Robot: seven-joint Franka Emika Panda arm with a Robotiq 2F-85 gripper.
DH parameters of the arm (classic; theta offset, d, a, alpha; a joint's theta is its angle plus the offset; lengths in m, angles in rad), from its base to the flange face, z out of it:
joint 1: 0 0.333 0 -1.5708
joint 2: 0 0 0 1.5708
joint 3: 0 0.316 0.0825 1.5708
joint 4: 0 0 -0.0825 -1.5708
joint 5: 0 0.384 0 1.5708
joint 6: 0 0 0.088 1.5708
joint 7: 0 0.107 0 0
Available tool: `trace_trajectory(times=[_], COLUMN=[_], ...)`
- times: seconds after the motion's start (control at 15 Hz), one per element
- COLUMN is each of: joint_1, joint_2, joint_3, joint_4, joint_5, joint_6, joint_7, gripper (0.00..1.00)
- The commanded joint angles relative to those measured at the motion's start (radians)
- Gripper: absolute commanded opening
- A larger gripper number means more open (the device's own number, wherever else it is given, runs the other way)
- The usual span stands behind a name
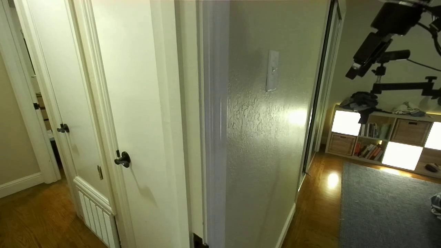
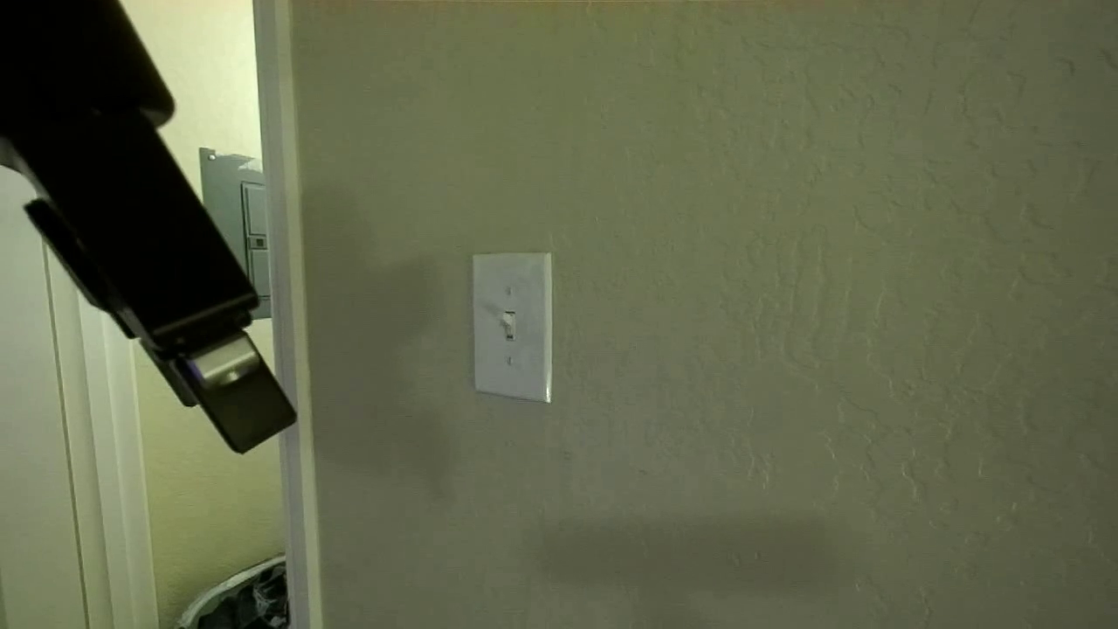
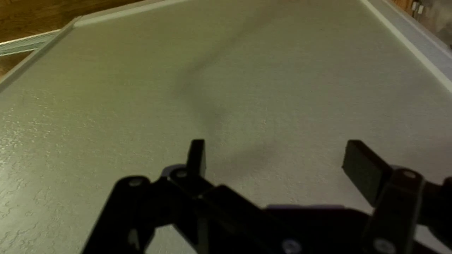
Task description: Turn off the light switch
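In an exterior view we saw a low, pale wooden cube shelf point(image 1: 373, 138): two brown rectangular bins point(image 1: 412, 132) showed in it, their contents hidden from us, two compartments point(image 1: 384, 120) held books point(image 1: 370, 130), and three other compartments point(image 1: 402, 156) glowed bright white. Dark crumpled clothing point(image 1: 360, 101) lay at the shelf's top left corner, with pale fabric point(image 1: 408, 108) farther along that top edge. In an exterior view, low beyond the left edge of the textured beige wall point(image 2: 786, 175), a pale-rimmed container point(image 2: 229, 581) held dark patterned cloth point(image 2: 262, 603).

We counted one white, upright rectangular light switch point(image 2: 513, 328), fixed to that wall to the right of the white trim point(image 2: 301, 533) along its left edge. Two white doors point(image 1: 129, 86) each carried a dark metal handle point(image 1: 123, 159).

The black two-fingered gripper point(image 3: 275, 151) had its fingers point(image 3: 196, 155) well apart, with wall showing between them; in both exterior views it stood away from the light switch. In an exterior view it crossed in front of the white trim and a grey metal panel point(image 2: 229, 196), blocking part of both from us.
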Motion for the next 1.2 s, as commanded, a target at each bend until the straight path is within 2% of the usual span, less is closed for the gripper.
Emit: trace_trajectory(times=[0.0, 0.4, 1.0, 1.13], joint_1=[0.055, 0.108, 0.099, 0.098], joint_2=[0.088, 0.201, 0.346, 0.378], joint_3=[-0.024, -0.043, -0.033, -0.029], joint_4=[0.065, 0.181, 0.379, 0.421], joint_5=[0.072, 0.185, 0.275, 0.313], joint_6=[0.052, 0.098, 0.088, 0.086], joint_7=[-0.059, -0.181, -0.339, -0.37], gripper=[1.0, 1.0, 1.0, 0.8])
